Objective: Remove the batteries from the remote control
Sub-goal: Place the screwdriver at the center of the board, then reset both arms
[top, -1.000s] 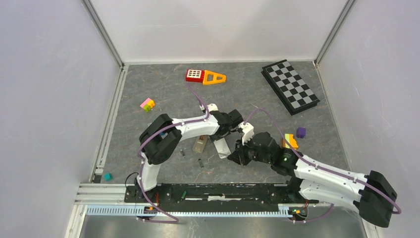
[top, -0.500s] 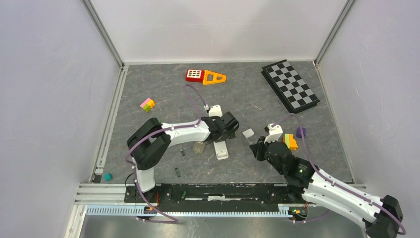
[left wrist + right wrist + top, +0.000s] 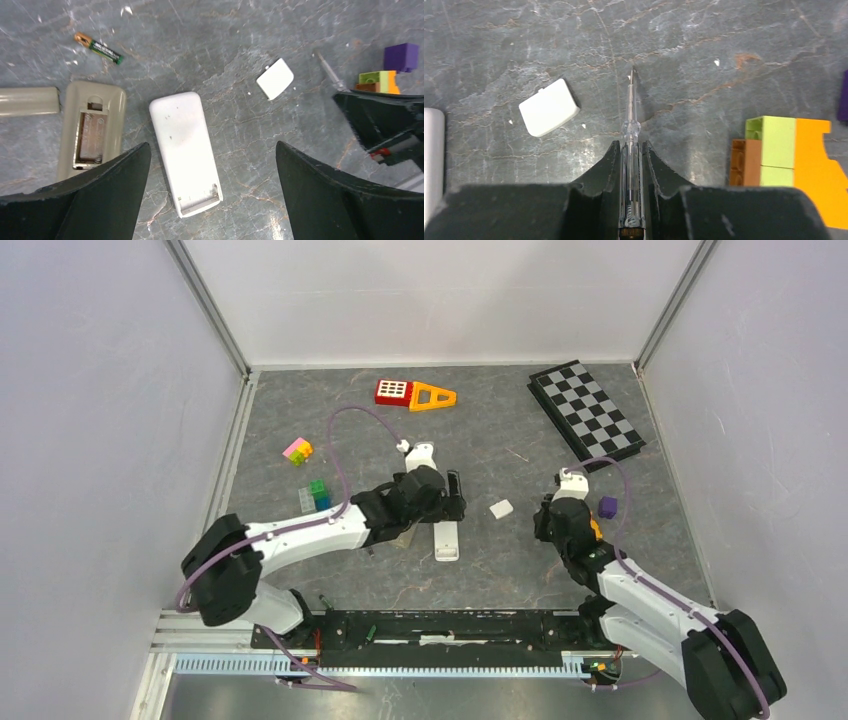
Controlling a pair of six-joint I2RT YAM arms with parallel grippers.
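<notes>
Now: left gripper [image 3: 211, 165] jaws wide above white remote [image 3: 185, 150]; right gripper [image 3: 630, 150] jaws clamping clear stick [image 3: 631, 115]. Risk: left descent nudges adjacent beige remote [image 3: 92, 130], spoiling grasp.

One battery [image 3: 98, 48] lies on the table [image 3: 225, 30] near the opened remote [image 3: 92, 132].

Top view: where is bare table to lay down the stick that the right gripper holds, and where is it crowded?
Room for the stick: the far strip between the red-and-orange toy and the checkerboard, and the middle from there down to the white cover. Crowded: around the white remote and beige remote, with a battery beside.
</notes>
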